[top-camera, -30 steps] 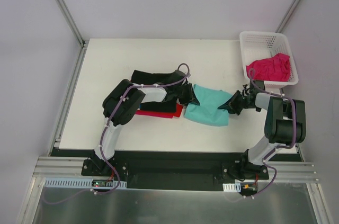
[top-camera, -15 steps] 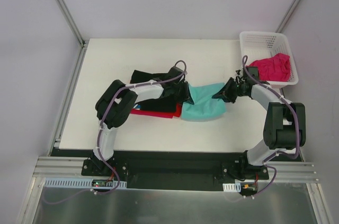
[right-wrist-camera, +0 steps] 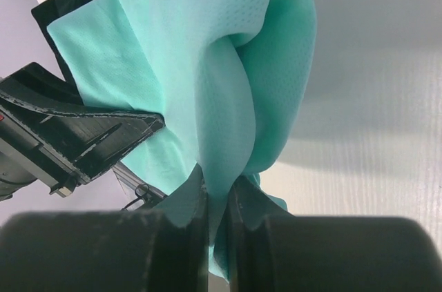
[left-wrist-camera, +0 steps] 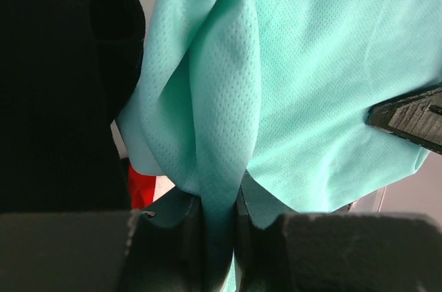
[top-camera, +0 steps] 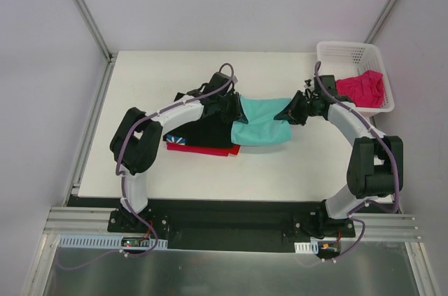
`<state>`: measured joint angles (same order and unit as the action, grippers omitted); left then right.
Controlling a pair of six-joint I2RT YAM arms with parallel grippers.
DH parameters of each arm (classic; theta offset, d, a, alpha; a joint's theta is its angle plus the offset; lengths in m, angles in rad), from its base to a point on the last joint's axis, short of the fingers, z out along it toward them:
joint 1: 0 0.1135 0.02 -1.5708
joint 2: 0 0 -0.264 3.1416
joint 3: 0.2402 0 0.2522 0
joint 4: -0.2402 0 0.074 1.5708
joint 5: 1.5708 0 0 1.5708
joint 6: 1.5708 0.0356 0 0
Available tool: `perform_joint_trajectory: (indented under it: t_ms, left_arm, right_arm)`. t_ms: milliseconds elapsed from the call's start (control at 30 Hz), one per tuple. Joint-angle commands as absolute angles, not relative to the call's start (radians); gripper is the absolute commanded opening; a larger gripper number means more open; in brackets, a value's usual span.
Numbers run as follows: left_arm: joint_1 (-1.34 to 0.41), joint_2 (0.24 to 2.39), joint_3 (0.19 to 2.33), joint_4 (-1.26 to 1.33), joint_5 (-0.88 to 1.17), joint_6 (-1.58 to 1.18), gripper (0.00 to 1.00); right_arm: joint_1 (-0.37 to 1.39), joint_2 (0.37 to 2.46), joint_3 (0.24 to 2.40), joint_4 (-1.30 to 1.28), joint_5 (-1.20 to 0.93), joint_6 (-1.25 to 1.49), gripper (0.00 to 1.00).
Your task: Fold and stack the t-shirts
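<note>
Both arms reach forward and bend inward toward each other, the left gripper (top-camera: 232,108) and the right gripper (top-camera: 287,114) facing one another apart, each with jaws pinched tight on an edge of the teal-green t-shirt (top-camera: 262,120)

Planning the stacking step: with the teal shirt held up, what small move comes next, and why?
Probably shift it left and lower it onto the black shirt, which lies on the red shirt: the left gripper and right gripper each pinch an end of the teal shirt, hanging beside them.
</note>
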<state>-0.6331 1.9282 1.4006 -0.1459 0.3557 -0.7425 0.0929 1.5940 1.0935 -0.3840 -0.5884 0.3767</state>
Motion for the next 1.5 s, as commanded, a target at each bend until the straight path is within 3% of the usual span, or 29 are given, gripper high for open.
perform_joint_trajectory:
  t_ms: [0, 667, 1467]
  left_arm:
    - [-0.618, 1.862, 1.466, -0.215, 0.341, -0.703, 0.00]
    - [-0.575, 1.790, 1.563, -0.337, 0.341, -0.675, 0.00]
    - [-0.321, 1.516, 1.302, -0.408, 0.373, -0.575, 0.00]
  right_arm:
    - [0.115, 1.551, 1.176, -0.419, -0.572, 0.396, 0.01]
    - [0.170, 1.539, 1.324, -0.512, -0.566, 0.406, 0.01]
    - [0.460, 1.712, 1.456, -0.460, -0.451, 0.503, 0.01]
